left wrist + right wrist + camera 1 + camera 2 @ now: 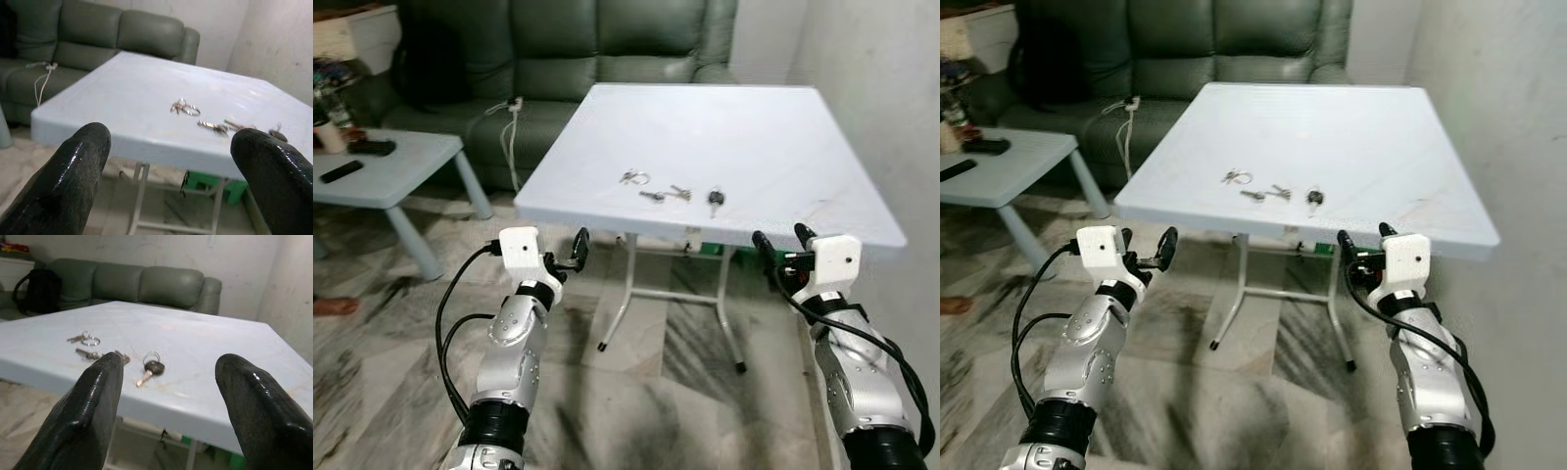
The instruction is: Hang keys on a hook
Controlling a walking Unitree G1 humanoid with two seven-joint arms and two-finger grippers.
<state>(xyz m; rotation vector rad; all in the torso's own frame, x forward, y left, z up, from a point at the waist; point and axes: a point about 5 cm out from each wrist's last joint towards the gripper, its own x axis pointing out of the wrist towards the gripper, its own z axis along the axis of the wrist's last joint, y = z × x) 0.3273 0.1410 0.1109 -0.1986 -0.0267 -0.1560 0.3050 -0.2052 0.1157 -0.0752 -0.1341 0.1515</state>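
Observation:
Three sets of keys lie near the front edge of a white folding table (705, 117): a key ring (633, 177), a pair of silver keys (666, 194) and a black-headed key (715, 200). My left gripper (566, 257) hangs open in front of the table's front left corner. My right gripper (781, 238) is open above table height at the front edge, right of the black-headed key (152, 367). Both point toward the table with nothing between their fingers. In the left wrist view the key ring (186, 108) sits between the fingers (73, 171).
A dark green sofa (558, 49) with a white cable (512, 117) stands behind the table. A low table (401, 162) with remotes stands at the left. A white wall (891, 98) runs close along the right. The white table's legs (617, 304) and a green box (205, 181) are underneath it.

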